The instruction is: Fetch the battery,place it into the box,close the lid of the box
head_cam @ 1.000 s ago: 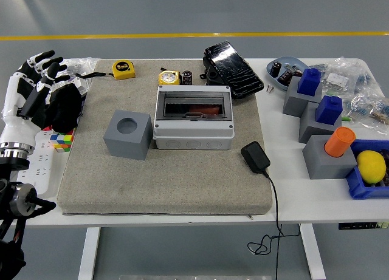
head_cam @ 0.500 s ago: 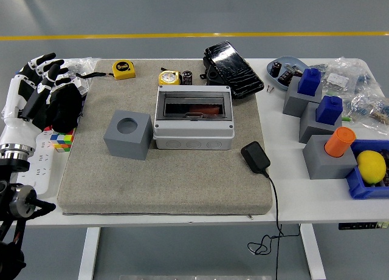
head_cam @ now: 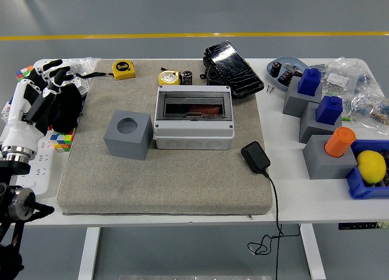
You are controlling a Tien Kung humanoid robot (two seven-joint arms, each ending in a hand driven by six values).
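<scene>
A grey plastic box point(head_cam: 193, 134) stands in the middle of the beige mat point(head_cam: 164, 177). Its dark top window point(head_cam: 193, 102) shows a red object point(head_cam: 199, 113) inside; I cannot tell whether the tinted lid lies over it. Behind the box a small black cylinder point(head_cam: 187, 77) stands upright on the mat's far edge. My left hand point(head_cam: 47, 79) hovers at the table's left edge, well away from the box, with its fingers relaxed and holding nothing. The right arm is out of view.
A grey cube with a round hole point(head_cam: 127, 134) sits just left of the box. A black charger point(head_cam: 255, 157) with its cable lies to the right. Two yellow tape measures point(head_cam: 124, 68), a black pack point(head_cam: 233, 68), grey blocks point(head_cam: 327, 155) and a blue bin point(head_cam: 364, 186) line the far and right sides.
My left hand has sunk a little, uncovering a coloured cube behind it. Nothing on the mat has moved.
</scene>
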